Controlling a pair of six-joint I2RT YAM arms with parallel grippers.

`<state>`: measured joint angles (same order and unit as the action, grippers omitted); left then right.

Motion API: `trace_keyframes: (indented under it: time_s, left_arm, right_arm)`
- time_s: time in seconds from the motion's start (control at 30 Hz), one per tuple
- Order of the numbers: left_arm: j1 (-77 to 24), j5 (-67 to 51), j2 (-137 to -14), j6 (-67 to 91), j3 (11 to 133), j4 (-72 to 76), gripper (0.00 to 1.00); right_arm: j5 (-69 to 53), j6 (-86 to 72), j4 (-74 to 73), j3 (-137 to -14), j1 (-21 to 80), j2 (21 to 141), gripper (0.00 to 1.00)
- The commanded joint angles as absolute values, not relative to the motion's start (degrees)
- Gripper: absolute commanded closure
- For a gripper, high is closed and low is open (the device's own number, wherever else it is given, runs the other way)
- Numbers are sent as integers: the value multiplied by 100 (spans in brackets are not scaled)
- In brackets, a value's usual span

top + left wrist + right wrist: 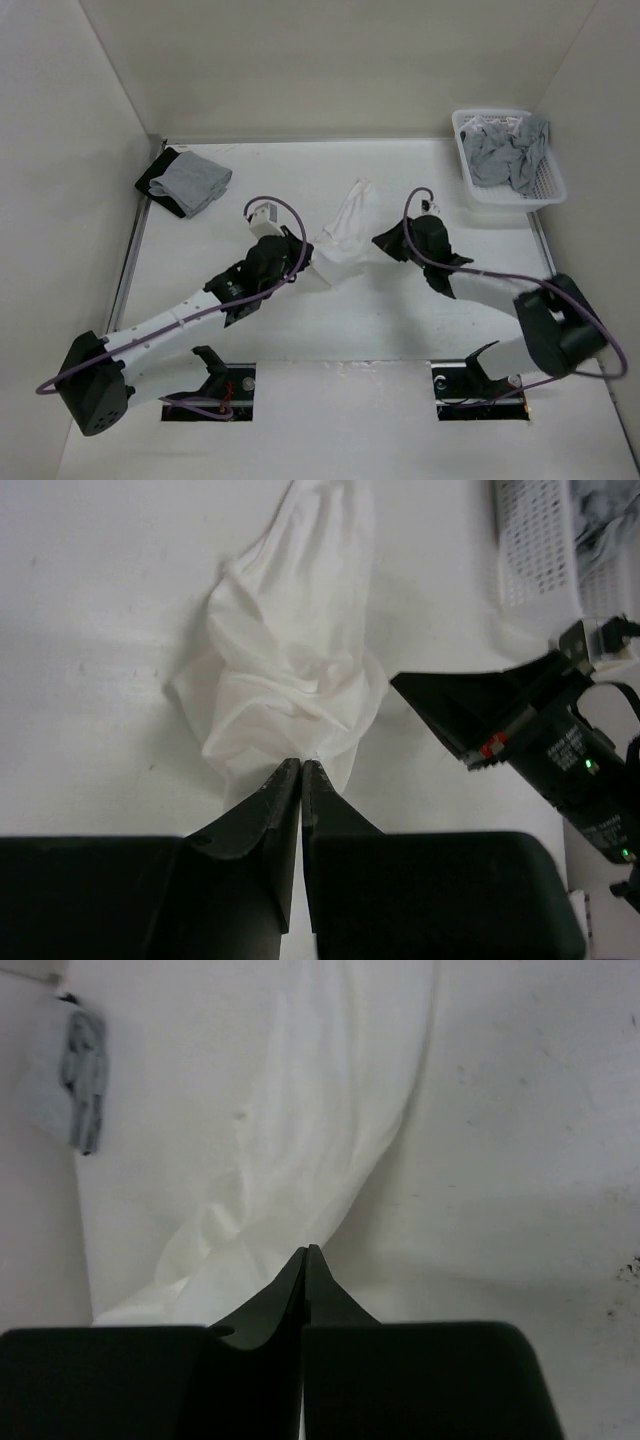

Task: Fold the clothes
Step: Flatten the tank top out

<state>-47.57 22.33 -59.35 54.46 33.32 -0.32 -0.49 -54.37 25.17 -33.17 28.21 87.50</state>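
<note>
As I watch, left claw [301, 764] pinches bunched white top [290, 670]; right claw [308, 1251], at its three o'clock, closed, hold unclear.

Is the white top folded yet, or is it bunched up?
Bunched, not folded: the white top is a crumpled, wrinkled heap, its near edge pinched in the shut left hand.

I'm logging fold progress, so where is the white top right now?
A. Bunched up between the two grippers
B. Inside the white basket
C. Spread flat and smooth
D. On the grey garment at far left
A: the white top lies crumpled on the table between the left gripper and the right gripper, well clear of the basket.
</note>
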Motion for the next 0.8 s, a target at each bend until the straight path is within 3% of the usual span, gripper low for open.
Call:
trace_keyframes:
  time_s: [0.0,0.23,0.4,0.47,0.6,0.77]
  left_arm:
    - [-4540,2417,-5555,4554,4217,272,97]
    - [-4530,2794,-5098,3885,4878,317,97]
    - [-4601,3146,-4641,4042,4071,-34,96]
    - [-4522,3164,-4536,4305,3711,-306,96]
    - [-4145,3094,-4150,4728,3043,-580,95]
    - [-3521,2892,-3508,4966,2637,-1019,95]
  right_arm:
    - [-44,-5003,1948,-3629,2834,6966,100]
    - [668,-4017,-1201,-5210,3431,4414,99]
    - [747,-4350,-1494,-4669,4090,3911,97]
    - [852,-4595,-1346,-4064,4284,4086,88]
    - [870,-5088,-311,-3174,5020,5252,56]
    - [1020,-5361,754,-3234,5488,6949,42]
